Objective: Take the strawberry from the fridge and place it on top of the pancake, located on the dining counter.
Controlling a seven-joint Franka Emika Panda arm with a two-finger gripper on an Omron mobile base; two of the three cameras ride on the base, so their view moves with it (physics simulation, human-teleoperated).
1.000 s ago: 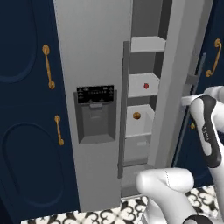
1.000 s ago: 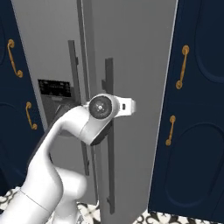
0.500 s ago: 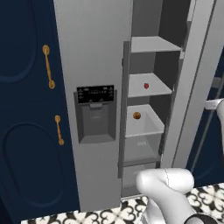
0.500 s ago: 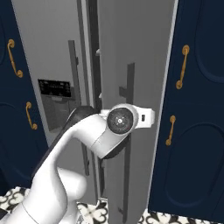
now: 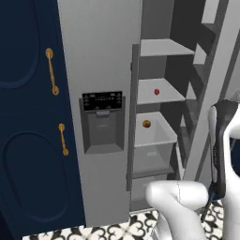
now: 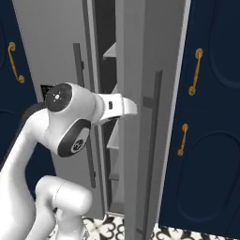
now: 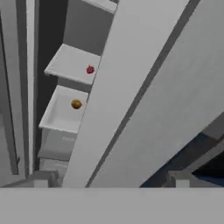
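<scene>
The grey fridge (image 5: 101,70) has its left door shut and its right door (image 6: 140,93) swung open. On a middle shelf lies the tiny red strawberry (image 5: 157,92), also the strawberry (image 7: 89,69) in the hand view. My gripper (image 7: 109,180) is open, its tips wide apart with nothing between them. It sits by the edge of the open door, well short of the shelves. My white hand (image 6: 123,105) reaches up to that door's edge. The pancake and the dining counter are out of view.
An orange-brown ball (image 5: 146,123) sits in the white bin (image 7: 59,118) below the strawberry's shelf. The open door's slab (image 7: 144,96) crosses the hand view diagonally, beside the shelves. Its dark bar handle (image 6: 152,140) faces outward. Navy cabinets with gold handles (image 5: 51,70) (image 6: 194,70) flank the fridge.
The right fridge door has swung further open, showing more of the shelves. My gripper has let go of the door handle and opened, and the arm has swung to the left.
</scene>
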